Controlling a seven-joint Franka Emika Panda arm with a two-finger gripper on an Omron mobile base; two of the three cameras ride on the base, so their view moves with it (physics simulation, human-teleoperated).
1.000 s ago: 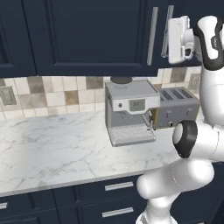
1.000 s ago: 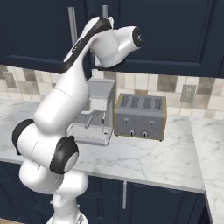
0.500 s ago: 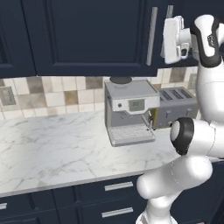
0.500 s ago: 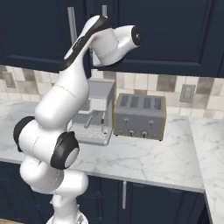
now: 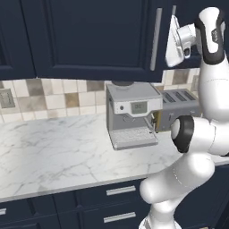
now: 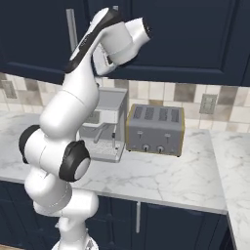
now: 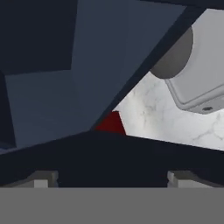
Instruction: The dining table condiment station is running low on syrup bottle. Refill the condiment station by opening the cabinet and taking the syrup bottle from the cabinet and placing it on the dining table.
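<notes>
The cabinet (image 5: 94, 40) is a dark navy upper wall unit whose left door is slightly ajar. Its long silver bar handle (image 5: 155, 39) runs upright, and the right base view shows this handle (image 6: 72, 30) too. My gripper (image 5: 172, 45) is raised to the doors, just right of that handle. In the hand view my gripper (image 7: 111, 179) is open, its fingertips (image 7: 41, 179) wide apart with nothing between them, facing the lower edge of a navy door (image 7: 87, 65). The syrup bottle is hidden. The dining table is out of view.
Below the cabinets, a grey coffee machine (image 5: 132, 114) and a silver toaster (image 6: 155, 129) stand on the marble counter (image 5: 49, 152) against the tiled wall. Navy drawers (image 5: 114, 191) run under the counter. A small red thing (image 7: 111, 123) shows under the door edge in the hand view.
My hand has moved a little left, closer to the cabinet handle, and turned slightly. The jaws have stayed wide apart. The left cabinet door has swung open a little.
</notes>
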